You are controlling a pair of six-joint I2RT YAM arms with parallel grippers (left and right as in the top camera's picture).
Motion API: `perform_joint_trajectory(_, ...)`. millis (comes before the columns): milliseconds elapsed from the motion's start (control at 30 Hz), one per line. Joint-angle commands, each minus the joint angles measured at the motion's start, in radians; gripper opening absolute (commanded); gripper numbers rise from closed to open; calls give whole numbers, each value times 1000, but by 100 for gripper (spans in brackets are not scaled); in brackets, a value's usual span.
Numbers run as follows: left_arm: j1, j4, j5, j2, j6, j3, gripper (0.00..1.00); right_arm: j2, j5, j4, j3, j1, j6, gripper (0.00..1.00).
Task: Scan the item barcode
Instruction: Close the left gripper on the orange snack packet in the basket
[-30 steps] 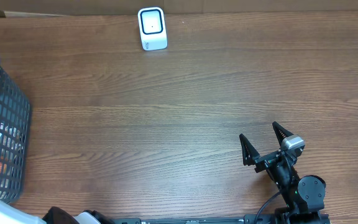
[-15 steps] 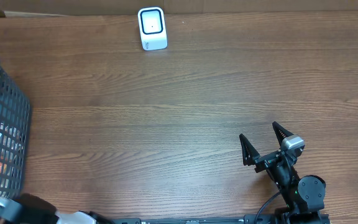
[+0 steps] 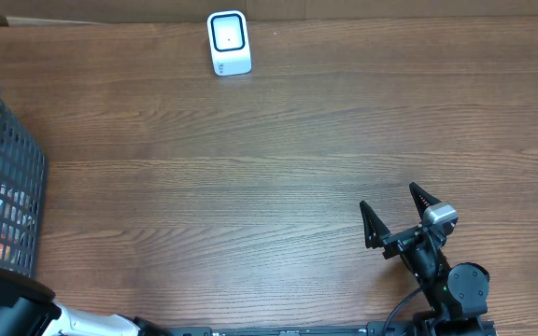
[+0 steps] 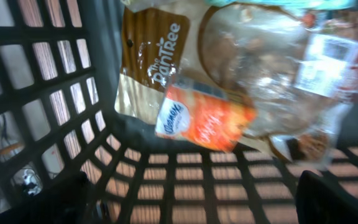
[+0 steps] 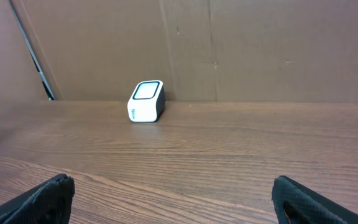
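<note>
- Item: orange packet; lay inside the basket, on a clear bag.
- Handling, judged: light, soft, crinkly, likely slippery.
- Hold, judged: across its narrow width.
- Left gripper: stood wide, empty, facing the packet.
- Right gripper: stood wide, empty, well apart from the basket.

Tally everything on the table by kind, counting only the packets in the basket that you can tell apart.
Barcode scanner: 1
Mesh basket: 1
Orange packet: 1
Brown printed bag: 1
Total: 4
Other wrapping in the basket is too blurred to count.
</note>
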Motion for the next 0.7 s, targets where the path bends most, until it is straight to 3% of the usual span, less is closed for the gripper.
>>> perform_joint_trajectory(0, 5, 54, -40, 10, 1, -90, 91, -10, 3, 6, -10, -3, 7, 100)
perform_joint_trajectory(300, 4, 219, -89, 10, 2, -281, 92, -10, 4, 6, -10, -3, 7, 100)
perform_joint_trajectory(667, 0, 327, -80, 10, 13, -340, 95, -10, 4, 6, -10, -3, 7, 100)
